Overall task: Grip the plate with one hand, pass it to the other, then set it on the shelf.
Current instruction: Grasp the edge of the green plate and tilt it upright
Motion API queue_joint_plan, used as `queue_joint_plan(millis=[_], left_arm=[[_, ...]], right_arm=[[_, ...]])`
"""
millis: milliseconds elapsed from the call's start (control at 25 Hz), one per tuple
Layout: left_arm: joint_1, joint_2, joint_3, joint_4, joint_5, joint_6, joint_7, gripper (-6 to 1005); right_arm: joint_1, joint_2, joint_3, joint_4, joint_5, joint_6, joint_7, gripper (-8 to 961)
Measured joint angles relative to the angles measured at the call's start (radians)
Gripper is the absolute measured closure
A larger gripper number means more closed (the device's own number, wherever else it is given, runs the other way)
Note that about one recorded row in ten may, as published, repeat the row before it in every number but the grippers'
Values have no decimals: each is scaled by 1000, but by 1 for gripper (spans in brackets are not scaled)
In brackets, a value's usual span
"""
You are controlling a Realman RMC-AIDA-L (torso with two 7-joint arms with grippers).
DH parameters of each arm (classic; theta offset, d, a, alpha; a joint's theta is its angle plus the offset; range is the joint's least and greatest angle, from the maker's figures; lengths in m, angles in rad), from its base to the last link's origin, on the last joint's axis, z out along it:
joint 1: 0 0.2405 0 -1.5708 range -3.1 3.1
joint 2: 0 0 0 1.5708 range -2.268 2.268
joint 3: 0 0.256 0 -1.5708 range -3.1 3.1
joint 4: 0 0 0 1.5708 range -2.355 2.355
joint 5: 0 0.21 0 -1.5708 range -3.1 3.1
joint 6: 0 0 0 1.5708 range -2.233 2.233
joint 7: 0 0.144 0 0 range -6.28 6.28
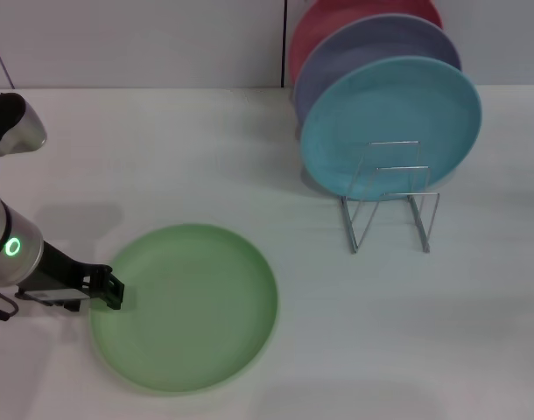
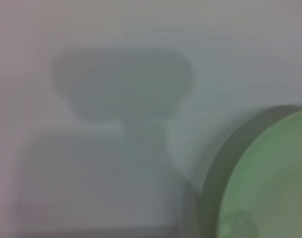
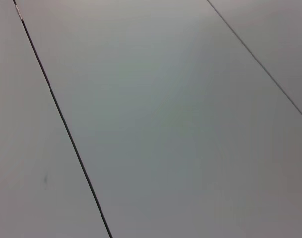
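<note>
The light green plate lies flat on the white table at the front left. My left gripper, on the arm with the green light, is low at the plate's left rim, touching or just over its edge. The left wrist view shows the plate's rim beside the gripper's shadow on the table. The silver wire rack stands at the back right, its front loops free. The right gripper is out of view; its wrist view shows only plain grey panels.
A turquoise plate, a lavender plate and a red plate stand upright in the back of the rack. White table lies between the green plate and the rack.
</note>
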Motion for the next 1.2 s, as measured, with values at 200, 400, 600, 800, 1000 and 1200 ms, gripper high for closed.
queue_joint_plan(millis=[200,400,600,800,1000,1200], left_arm=[[-2,-3,8,13,0,10,5,470],[-5,-3,19,15,0,17,6,474],[-7,-1,29,19,6,17,6,502],[-11,-1,38,27,16,17,7,571],[-15,1,39,29,23,13,8,729],[-17,0,40,33,27,11,8,758]], right_arm=[[2,0,0,0,0,0,0,245],[4,0,0,0,0,0,0,245],[3,-1,0,3,0,0,1,244],[0,-1,0,8,0,0,3,244],[-2,0,0,11,0,-1,3,244],[-4,1,0,11,0,-1,3,244]])
